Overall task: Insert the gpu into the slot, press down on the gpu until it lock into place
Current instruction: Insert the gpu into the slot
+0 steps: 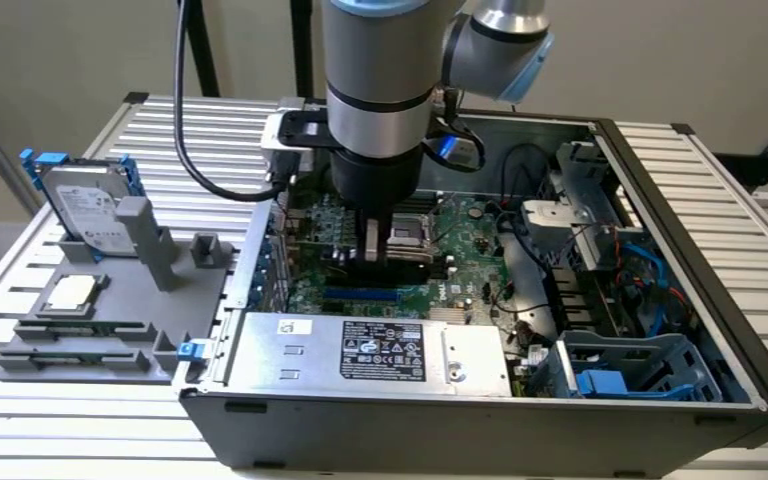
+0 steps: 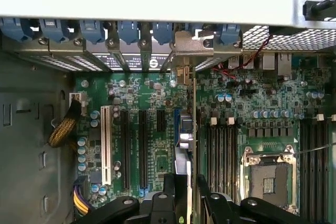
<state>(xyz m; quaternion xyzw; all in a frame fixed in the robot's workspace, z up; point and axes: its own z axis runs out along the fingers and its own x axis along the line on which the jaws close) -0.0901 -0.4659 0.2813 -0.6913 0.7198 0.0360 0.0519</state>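
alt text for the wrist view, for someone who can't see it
Seen from above inside an open computer, the gripper has its fingers closed on either side of a thin card that stands on edge along a blue slot on the green motherboard. An empty processor socket sits elsewhere on the board.

Case [image 1: 491, 432] matt sheet metal; slot [image 1: 361, 297] smooth plastic.
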